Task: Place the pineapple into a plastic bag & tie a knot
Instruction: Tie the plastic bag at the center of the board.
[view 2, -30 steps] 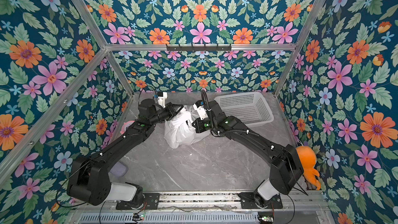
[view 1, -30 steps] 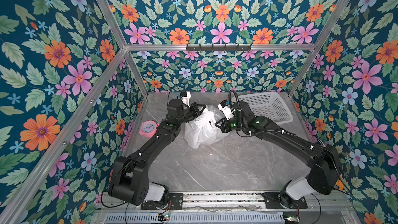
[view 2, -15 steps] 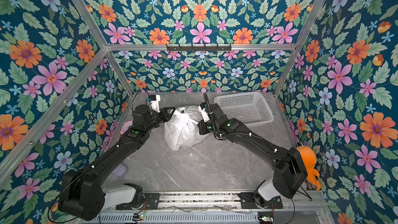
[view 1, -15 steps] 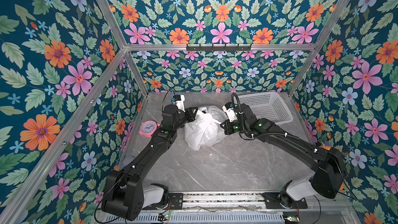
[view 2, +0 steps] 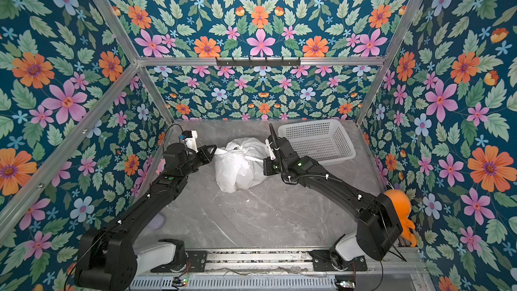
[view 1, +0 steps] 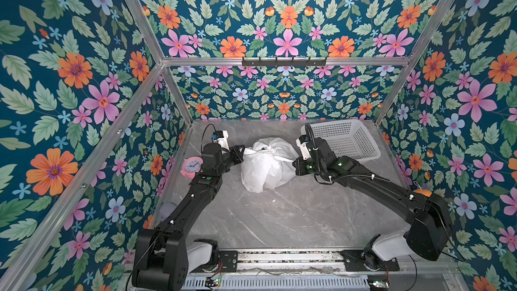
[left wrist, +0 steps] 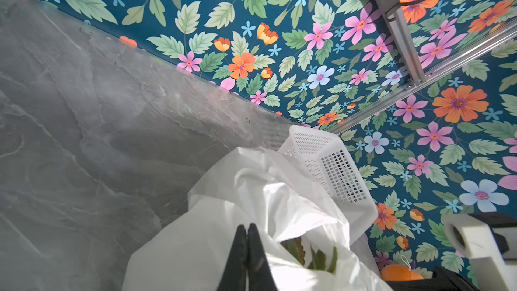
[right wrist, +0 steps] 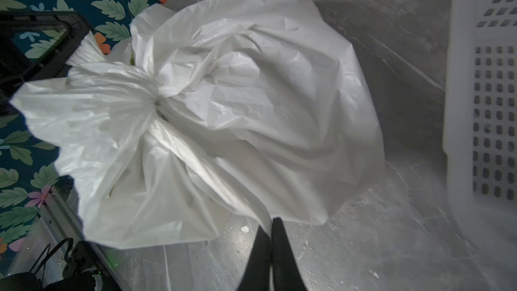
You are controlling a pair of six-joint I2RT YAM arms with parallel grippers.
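Note:
The white plastic bag [view 1: 265,167] lies bunched at the middle back of the table in both top views. Its straps are twisted into a knot [right wrist: 159,97] on top. Of the pineapple only green leaves [left wrist: 293,247] show through a gap in the bag; the fruit itself is hidden inside. My left gripper [view 1: 242,151] is shut on a strap at the bag's left side, its jaws pressed together [left wrist: 247,228]. My right gripper [right wrist: 271,221] is shut on the other strap [right wrist: 212,163], which runs taut from the knot to it at the bag's right side [view 1: 293,160].
A white perforated basket [view 1: 345,141] stands at the back right, close behind my right wrist. A pink dial clock [view 1: 192,166] lies near the left wall by my left arm. An orange plush toy [view 2: 400,205] sits at the right edge. A hook rail [view 1: 284,61] crosses the back wall.
My two grippers have drawn apart, the left one to the left and the right one to the right, each with a strap. The straps have tightened and the bag has sunk lower.

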